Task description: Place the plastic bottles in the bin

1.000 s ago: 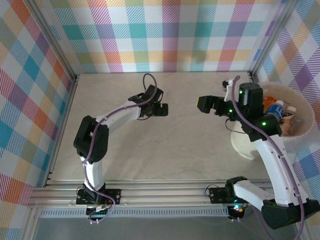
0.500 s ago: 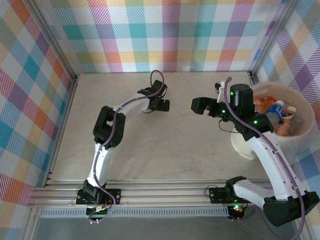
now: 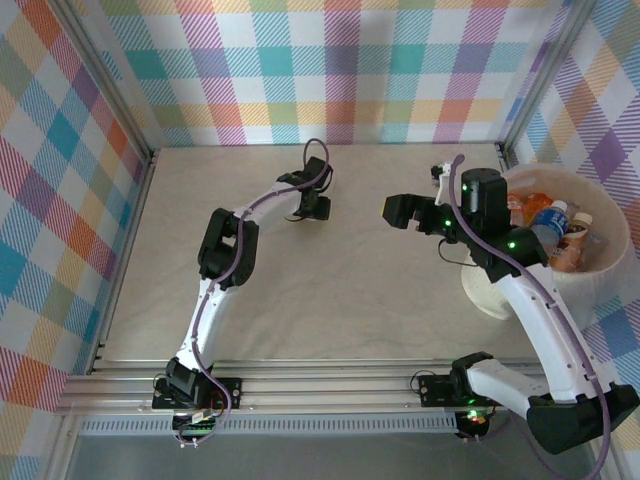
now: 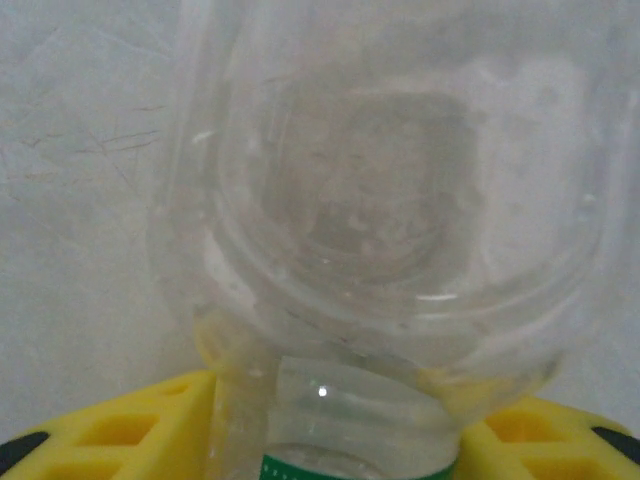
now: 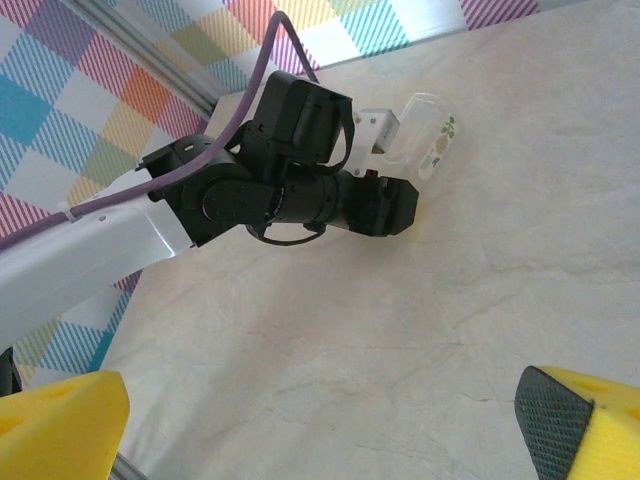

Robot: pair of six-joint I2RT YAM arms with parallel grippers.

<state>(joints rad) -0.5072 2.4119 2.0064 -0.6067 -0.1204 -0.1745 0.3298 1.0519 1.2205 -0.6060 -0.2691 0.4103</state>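
**Left arm.** It reaches to the far centre of the table (image 3: 380,320). The left gripper (image 4: 340,425) has its yellow fingers (image 4: 120,435) closed against both sides of a clear bottle (image 4: 380,230), near the bottle's green label. The bottle's wide end points away from the wrist. In the right wrist view this bottle juts out of the gripper toward the far wall, low over the table. Whether it rests on the surface cannot be told.

**Right arm.** The right gripper (image 3: 395,210) hangs right of centre. It is near the left gripper but apart from it, and it points toward it. Its fingers stand wide apart with nothing between them.

**Bin.** The bin (image 3: 612,255) stands at the far right of the table, just beside the right arm. Other bottles (image 3: 550,220) lie inside it, with orange and blue labels showing.
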